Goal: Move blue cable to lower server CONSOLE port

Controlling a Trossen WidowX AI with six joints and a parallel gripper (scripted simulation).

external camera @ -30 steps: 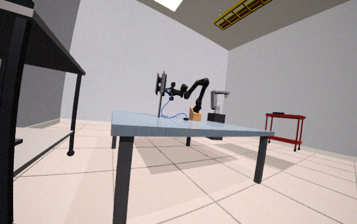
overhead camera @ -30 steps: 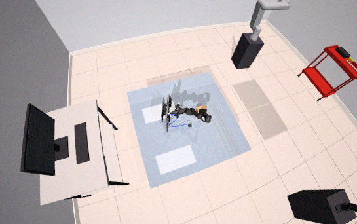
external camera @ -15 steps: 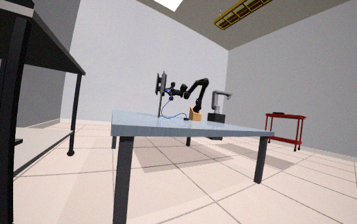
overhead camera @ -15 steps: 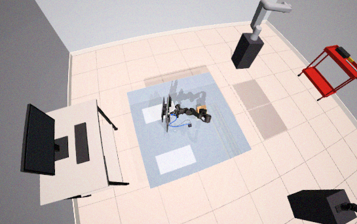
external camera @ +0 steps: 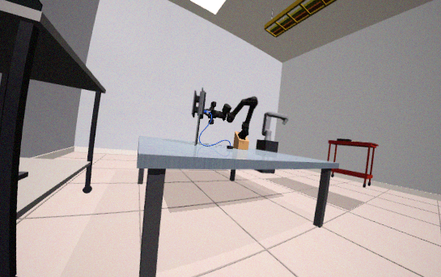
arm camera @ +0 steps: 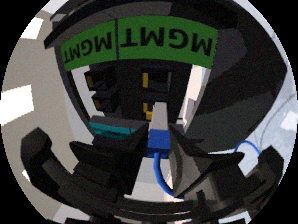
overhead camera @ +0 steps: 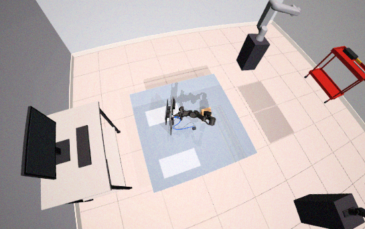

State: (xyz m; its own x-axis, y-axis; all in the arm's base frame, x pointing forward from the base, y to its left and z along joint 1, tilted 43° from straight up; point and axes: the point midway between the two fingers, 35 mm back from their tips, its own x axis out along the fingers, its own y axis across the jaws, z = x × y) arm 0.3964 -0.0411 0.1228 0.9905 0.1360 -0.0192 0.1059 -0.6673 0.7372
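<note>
Server panel (overhead camera: 171,117) (external camera: 201,106) (arm camera: 135,85) stands ahead of the gripper (overhead camera: 175,116) (external camera: 208,115) (arm camera: 157,127), whose partly closed fingers clamp the blue cable's plug (arm camera: 159,136) between them, by a port; a slanted pull could jam it.

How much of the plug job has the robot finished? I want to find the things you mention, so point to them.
The robot's hand (arm camera: 157,127) is shut on the blue plug (arm camera: 159,141), so grabbing looks done. The plug's clear tip is at a socket (arm camera: 148,108), but I can't tell which server's. Clicking it into the lower server, if needed, and letting go are left.
</note>
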